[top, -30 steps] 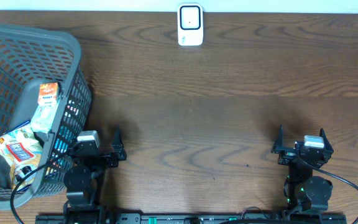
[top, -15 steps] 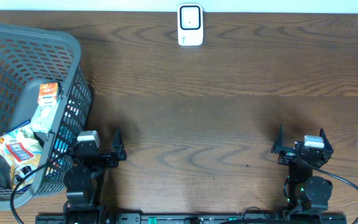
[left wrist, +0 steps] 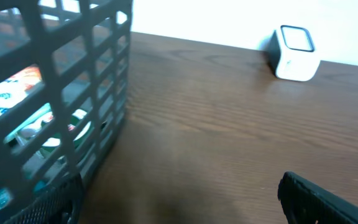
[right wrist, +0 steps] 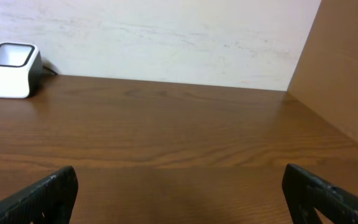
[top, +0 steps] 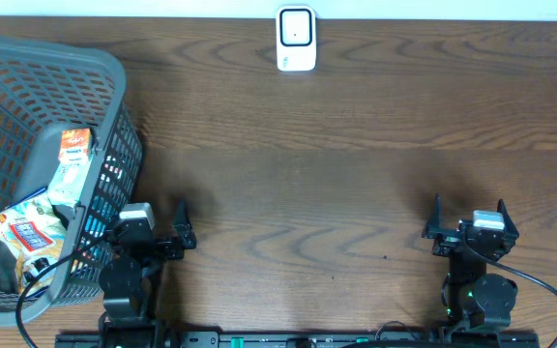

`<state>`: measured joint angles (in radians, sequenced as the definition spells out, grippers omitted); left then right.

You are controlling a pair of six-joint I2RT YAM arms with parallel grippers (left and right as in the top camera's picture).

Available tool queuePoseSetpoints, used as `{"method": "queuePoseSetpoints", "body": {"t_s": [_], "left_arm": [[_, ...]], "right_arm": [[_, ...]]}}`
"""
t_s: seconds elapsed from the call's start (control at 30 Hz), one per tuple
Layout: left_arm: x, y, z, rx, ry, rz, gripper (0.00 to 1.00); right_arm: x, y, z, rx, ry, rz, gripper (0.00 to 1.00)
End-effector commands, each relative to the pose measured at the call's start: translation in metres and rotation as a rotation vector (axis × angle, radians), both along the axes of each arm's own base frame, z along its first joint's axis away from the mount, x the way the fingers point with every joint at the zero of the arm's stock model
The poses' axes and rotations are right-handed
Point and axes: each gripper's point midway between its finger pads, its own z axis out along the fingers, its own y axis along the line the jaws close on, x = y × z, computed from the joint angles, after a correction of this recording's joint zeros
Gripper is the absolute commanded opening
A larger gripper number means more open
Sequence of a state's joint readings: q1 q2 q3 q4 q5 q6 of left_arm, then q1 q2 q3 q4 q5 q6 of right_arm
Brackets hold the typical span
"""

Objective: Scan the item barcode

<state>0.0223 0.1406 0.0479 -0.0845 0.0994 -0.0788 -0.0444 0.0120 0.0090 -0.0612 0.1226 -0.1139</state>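
The left gripper sits with its jaws spread wide and nothing between them, just beside the grey plastic lattice basket at the left end of the dark brown wooden table. In the basket lie the packaged goods: an orange-and-white carton and a crinkled snack bag with a red-and-blue label. The right gripper is likewise wide and empty near the front edge, and the small white boxy barcode scanner stands at the middle of the far edge, well apart from both arms and the basket

Shop-checkout mock-up: a grey plastic lattice basket of snack packets sits beside the left gripper, a white boxy scanner ahead.
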Motion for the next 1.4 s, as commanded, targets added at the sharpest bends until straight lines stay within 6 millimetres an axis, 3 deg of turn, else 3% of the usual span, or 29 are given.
{"method": "queuePoseSetpoints", "body": {"t_s": [0.0,0.3,0.47,0.9,1.0,1.13,1.2,1.37], "left_arm": [[0.0,-0.022,0.0,-0.04,-0.01,-0.118,0.98],[-0.003,-0.042,0.061,-0.054,-0.114,-0.237,0.98],[0.002,-0.046,0.117,-0.057,-0.134,-0.266,0.98],[0.037,-0.043,0.238,-0.089,0.12,-0.242,0.98],[0.037,-0.053,0.25,-0.12,0.187,-0.296,0.98],[0.053,-0.051,0.263,-0.115,0.139,-0.29,0.98],[0.057,-0.039,0.275,-0.13,0.117,-0.222,0.98],[0.05,0.046,0.305,-0.117,0.103,0.205,0.98]], "right_arm": [[0.0,0.002,-0.001,-0.006,0.0,0.01,0.99],[0.0,0.001,-0.001,-0.006,0.0,0.009,0.99],[0.0,0.002,-0.001,-0.006,0.0,0.01,0.99],[0.0,0.001,-0.001,-0.007,0.0,0.009,0.99],[0.0,0.001,-0.001,-0.006,0.0,0.009,0.99],[0.0,0.002,-0.001,-0.006,0.0,0.01,0.99],[0.0,0.002,-0.001,-0.006,0.0,0.01,0.99],[0.0,0.002,-0.001,-0.007,0.0,0.01,0.99]]}}
